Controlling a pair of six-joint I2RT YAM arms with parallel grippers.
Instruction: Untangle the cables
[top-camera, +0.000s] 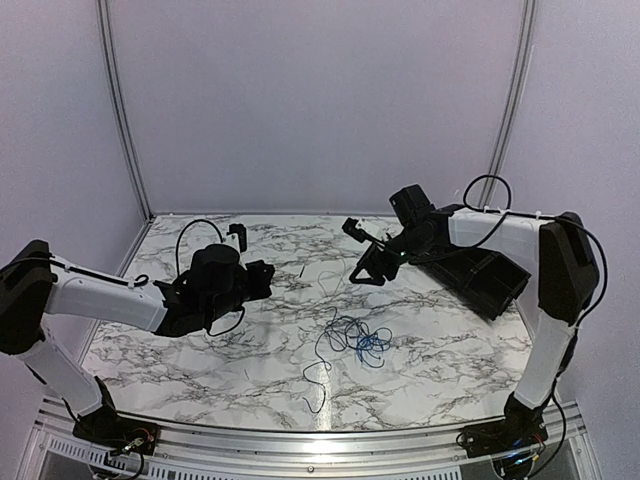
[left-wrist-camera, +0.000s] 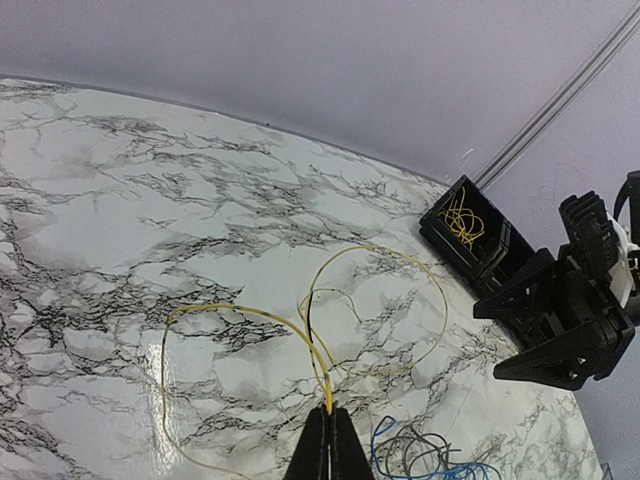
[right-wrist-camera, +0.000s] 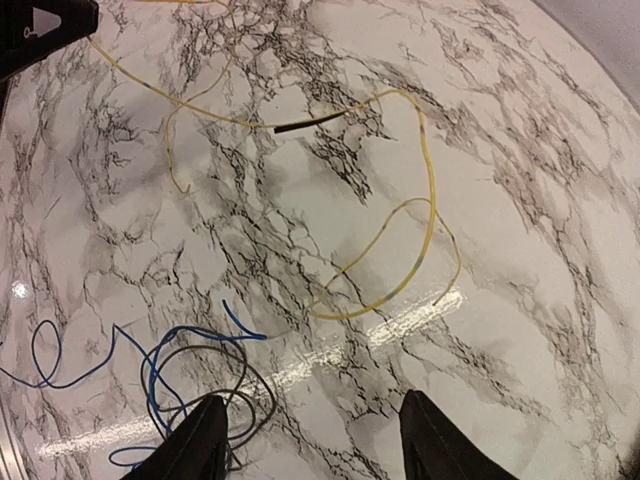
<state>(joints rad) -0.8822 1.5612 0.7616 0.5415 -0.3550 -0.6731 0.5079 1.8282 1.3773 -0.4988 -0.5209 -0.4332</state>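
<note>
A thin yellow cable (left-wrist-camera: 240, 312) lies in loose loops on the marble table. My left gripper (left-wrist-camera: 331, 415) is shut on one end of it, well above the table. The same cable shows in the right wrist view (right-wrist-camera: 428, 200). A tangle of blue and black cables (top-camera: 355, 338) lies at the middle of the table, apart from the yellow one, and also shows in the left wrist view (left-wrist-camera: 420, 455) and the right wrist view (right-wrist-camera: 170, 365). My right gripper (right-wrist-camera: 315, 435) is open and empty, hovering above the table to the right of the yellow loop. In the top view it (top-camera: 360, 258) faces my left gripper (top-camera: 262, 275).
A black bin (top-camera: 480, 275) lies at the right back of the table and holds a small coil of yellow wire (left-wrist-camera: 462, 225). A blue strand trails toward the front edge (top-camera: 318, 385). Grey walls close the back and sides.
</note>
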